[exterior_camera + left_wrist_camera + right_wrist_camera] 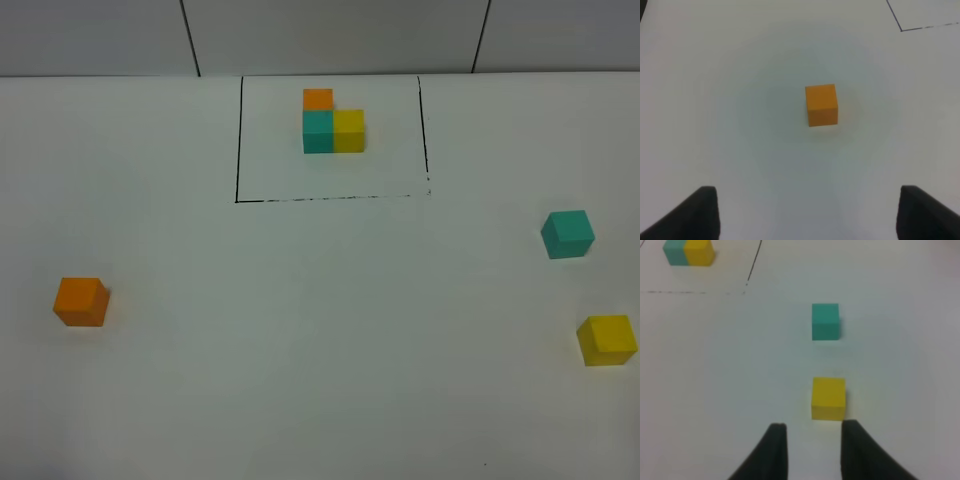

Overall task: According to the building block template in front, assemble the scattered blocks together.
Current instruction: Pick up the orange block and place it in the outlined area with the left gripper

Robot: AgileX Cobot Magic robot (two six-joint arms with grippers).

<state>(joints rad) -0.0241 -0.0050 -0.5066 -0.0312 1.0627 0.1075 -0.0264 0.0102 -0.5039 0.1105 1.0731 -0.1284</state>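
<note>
The building block template (333,125) sits at the back centre inside a thin black frame: orange behind teal, yellow to the right of the teal. Of the scattered blocks, the orange cube (81,301) lies alone at the left, the teal cube (567,234) at the right, and the yellow cube (607,340) nearer the front right. My left gripper (807,192) is open, short of the orange cube (821,104). My right gripper (812,427) is shut and holds nothing, just short of the yellow cube (828,398); the teal cube (825,321) lies beyond. Neither gripper shows in the high view.
A white tabletop (320,330) carries everything. A wall with dark seams (190,40) runs along the table's back edge. The template's teal and yellow cubes (689,252) show far off in the right wrist view, and a corner of the black frame (901,30) shows in the left wrist view.
</note>
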